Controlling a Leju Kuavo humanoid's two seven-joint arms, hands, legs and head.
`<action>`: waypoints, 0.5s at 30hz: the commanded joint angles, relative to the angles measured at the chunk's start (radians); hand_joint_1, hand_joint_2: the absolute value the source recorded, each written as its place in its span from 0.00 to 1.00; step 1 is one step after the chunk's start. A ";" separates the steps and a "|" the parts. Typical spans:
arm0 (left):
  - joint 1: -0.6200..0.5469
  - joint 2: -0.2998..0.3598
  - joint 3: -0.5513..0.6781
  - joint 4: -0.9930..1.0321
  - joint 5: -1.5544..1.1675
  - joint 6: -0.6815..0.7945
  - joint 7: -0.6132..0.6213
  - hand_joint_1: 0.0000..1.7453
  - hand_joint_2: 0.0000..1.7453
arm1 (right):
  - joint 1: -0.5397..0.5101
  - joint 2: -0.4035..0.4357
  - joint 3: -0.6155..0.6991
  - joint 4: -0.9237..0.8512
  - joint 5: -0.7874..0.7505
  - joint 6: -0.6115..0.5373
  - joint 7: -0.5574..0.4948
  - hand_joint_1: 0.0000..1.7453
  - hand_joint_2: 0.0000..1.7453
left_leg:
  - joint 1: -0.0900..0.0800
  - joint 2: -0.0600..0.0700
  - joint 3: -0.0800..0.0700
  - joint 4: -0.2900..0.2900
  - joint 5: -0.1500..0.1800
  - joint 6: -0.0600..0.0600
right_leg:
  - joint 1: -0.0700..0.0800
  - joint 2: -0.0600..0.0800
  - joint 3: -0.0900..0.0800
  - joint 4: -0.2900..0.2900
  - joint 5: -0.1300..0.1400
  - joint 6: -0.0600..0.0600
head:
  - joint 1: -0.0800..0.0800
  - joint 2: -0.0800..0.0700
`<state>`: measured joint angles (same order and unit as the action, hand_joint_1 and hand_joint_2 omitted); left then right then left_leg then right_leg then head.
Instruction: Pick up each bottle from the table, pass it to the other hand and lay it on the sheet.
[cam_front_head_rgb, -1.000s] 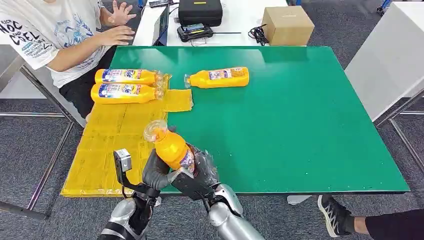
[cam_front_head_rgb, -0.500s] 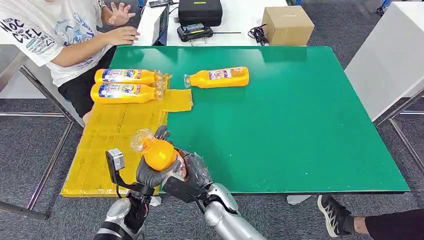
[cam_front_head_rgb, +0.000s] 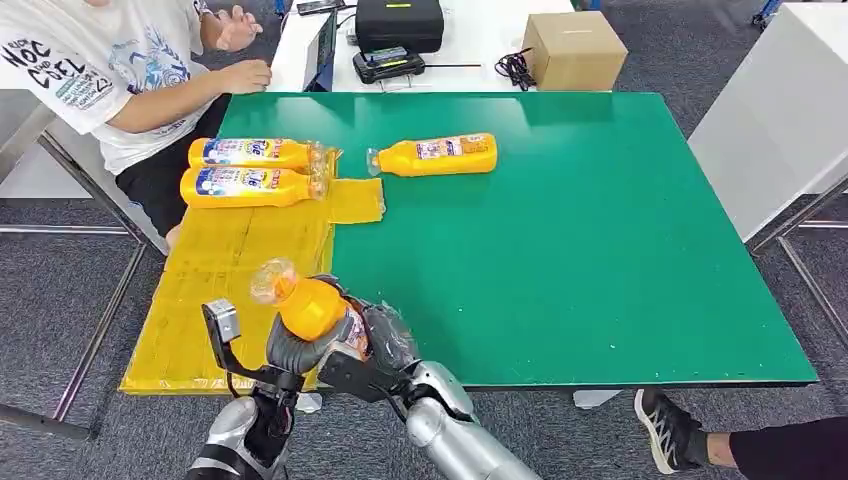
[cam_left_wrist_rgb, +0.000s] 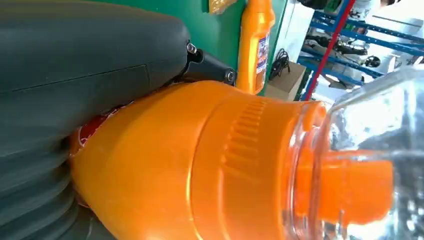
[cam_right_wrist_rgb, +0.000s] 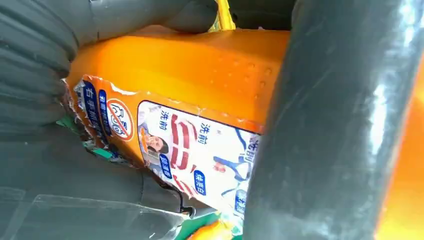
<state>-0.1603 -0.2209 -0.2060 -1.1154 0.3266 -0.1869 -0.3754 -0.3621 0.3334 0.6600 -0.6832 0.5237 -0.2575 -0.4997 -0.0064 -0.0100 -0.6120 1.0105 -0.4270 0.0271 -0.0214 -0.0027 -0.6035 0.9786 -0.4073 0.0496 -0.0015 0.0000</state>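
An orange bottle (cam_front_head_rgb: 308, 306) with a clear cap hangs tilted above the near edge of the table, cap toward the yellow sheet (cam_front_head_rgb: 220, 270). My left hand (cam_front_head_rgb: 292, 350) grips it from below and my right hand (cam_front_head_rgb: 382, 342) holds its labelled base end. Up close, the bottle (cam_left_wrist_rgb: 200, 165) lies under my left thumb, and dark right-hand fingers (cam_right_wrist_rgb: 340, 120) wrap the bottle (cam_right_wrist_rgb: 200, 75). Two more orange bottles (cam_front_head_rgb: 250, 153) (cam_front_head_rgb: 250, 186) lie side by side on the sheet's far end. Another bottle (cam_front_head_rgb: 435, 155) lies on the green table (cam_front_head_rgb: 600, 250).
A person (cam_front_head_rgb: 110, 70) sits at the far left corner with a hand (cam_front_head_rgb: 245, 75) by the table edge. A cardboard box (cam_front_head_rgb: 575, 50) and a black case (cam_front_head_rgb: 400, 22) stand on the white table behind. A white table (cam_front_head_rgb: 780, 110) stands to the right.
Both hands have carried the held bottle left and a little nearer, to above the sheet's right edge, and it has tipped further so its cap points left.
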 joint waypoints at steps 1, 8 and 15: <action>-0.084 -0.007 -0.021 -0.061 0.000 0.013 -0.014 1.00 1.00 | 0.053 0.000 0.000 -0.002 -0.021 -0.040 0.011 0.00 0.00 | 0.003 -0.004 0.004 0.002 -0.002 -0.002 | 0.003 -0.005 0.006 0.000 -0.003 -0.003 | 0.000 0.000; -0.108 0.008 0.066 -0.114 -0.032 0.129 -0.065 1.00 1.00 | 0.158 -0.069 -0.106 -0.350 -0.111 -0.018 -0.024 0.00 0.00 | 0.003 -0.005 0.002 0.002 -0.002 -0.002 | 0.003 -0.005 0.004 0.000 -0.003 -0.002 | 0.000 0.000; -0.156 0.013 0.138 -0.092 -0.107 0.252 -0.130 1.00 1.00 | 0.244 -0.108 -0.151 -0.650 -0.210 0.022 -0.068 0.00 0.00 | 0.002 -0.002 0.001 0.001 -0.001 -0.001 | 0.002 -0.002 0.002 0.000 -0.001 -0.002 | 0.000 0.000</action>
<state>-0.2243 -0.2193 -0.1545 -1.2341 0.2540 0.0058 -0.4780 -0.2033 0.3021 0.5726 -1.0130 0.3837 -0.2750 -0.5337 -0.0063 -0.0107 -0.6128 1.0105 -0.4270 0.0271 -0.0213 -0.0028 -0.6036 0.9787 -0.4073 0.0496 -0.0015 0.0000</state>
